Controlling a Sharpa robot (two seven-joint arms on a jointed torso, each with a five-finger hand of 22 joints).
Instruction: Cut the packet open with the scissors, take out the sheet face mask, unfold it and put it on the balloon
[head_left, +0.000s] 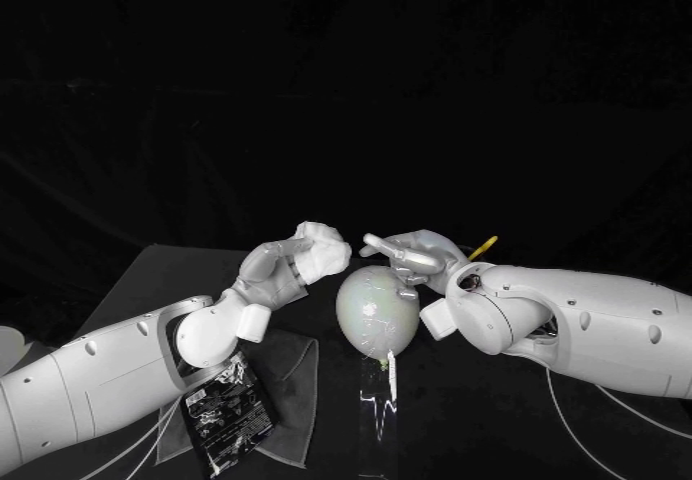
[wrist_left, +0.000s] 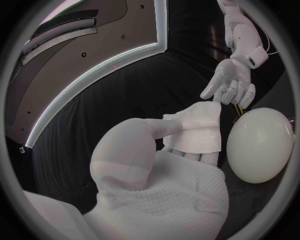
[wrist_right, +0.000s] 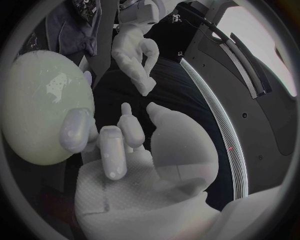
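Just beside the balloon (head_left: 378, 308), the left hand (head_left: 283, 268) holds the folded mask (head_left: 320, 245).

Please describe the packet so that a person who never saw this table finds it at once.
In the head view, the left arm enters from the left edge, and below its wrist lies a grey cloth. The packet lies flat on that cloth. It is black with white print, unlike the pale balloon standing beside it.
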